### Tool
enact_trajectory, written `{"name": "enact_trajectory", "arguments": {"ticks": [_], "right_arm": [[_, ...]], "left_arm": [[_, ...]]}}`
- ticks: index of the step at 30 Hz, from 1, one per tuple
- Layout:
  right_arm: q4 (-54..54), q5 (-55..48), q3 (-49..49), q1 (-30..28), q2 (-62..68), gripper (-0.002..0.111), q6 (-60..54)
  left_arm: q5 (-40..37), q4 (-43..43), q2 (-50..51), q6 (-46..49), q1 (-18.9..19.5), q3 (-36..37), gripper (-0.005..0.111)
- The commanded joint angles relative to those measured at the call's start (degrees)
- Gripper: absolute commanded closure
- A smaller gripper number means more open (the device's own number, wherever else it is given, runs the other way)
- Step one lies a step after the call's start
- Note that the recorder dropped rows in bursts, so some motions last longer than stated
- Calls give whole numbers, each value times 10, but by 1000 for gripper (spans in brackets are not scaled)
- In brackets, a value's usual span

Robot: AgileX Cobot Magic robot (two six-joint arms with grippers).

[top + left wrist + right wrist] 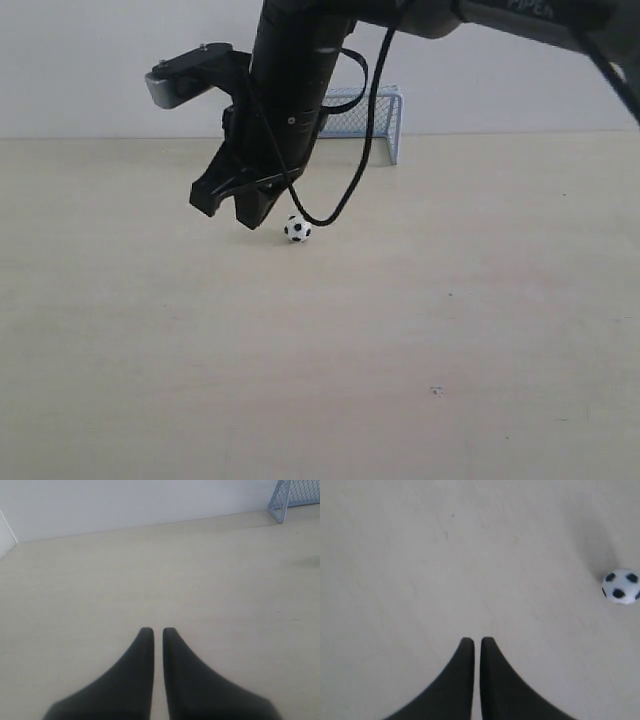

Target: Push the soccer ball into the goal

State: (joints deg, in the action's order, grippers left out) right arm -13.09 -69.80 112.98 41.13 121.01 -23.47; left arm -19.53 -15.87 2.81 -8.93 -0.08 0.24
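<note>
**Ball on open surface beside right end effector, goal well behind**

The pale wooden surface [450, 330] fills most of the exterior view and meets a plain white wall [80, 60] along the upper part of the frame.

A black arm [290, 70] enters from the upper right of the frame and reaches across the middle, angling down toward centre left. A black cable [365, 150] hangs from it in a loop, and its lowest bend sits just right of the ball.

The goal [378, 118] stands at the back of the surface against the wall, in the upper middle of the frame. The arm hides its left part. In the left wrist view, one corner of the goal [295, 495] shows at the upper right of the frame.

The right end effector [232, 208] hangs well above the surface, left of centre. In its wrist view, its fingers stand narrow, with only a thin slit between them and nothing held.

The left end effector [157, 631] appears only in its own wrist view. It is likewise drawn narrow and empty, over bare surface.

The ball [297, 229] rests on the surface just right of the right end effector's tips and apart from them. It lies well in front of the goal and below it in the frame. In the right wrist view, the ball [621, 586] lies at the right edge of the frame, clear of the fingers.
</note>
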Motion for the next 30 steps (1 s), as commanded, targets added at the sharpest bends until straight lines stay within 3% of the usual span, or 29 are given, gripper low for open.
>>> {"name": "enact_trajectory", "arguments": {"ticks": [1, 8, 30], "right_arm": [[6, -2, -68, 0, -56, 108, -6], [16, 57, -167, 0, -135, 108, 5], [53, 176, -329, 0, -281, 108, 82]], "left_arm": [[2, 0, 3, -5, -5, -2, 100], [2, 0, 3, -5, -5, -2, 100], [2, 0, 3, -5, -5, -2, 100]]}}
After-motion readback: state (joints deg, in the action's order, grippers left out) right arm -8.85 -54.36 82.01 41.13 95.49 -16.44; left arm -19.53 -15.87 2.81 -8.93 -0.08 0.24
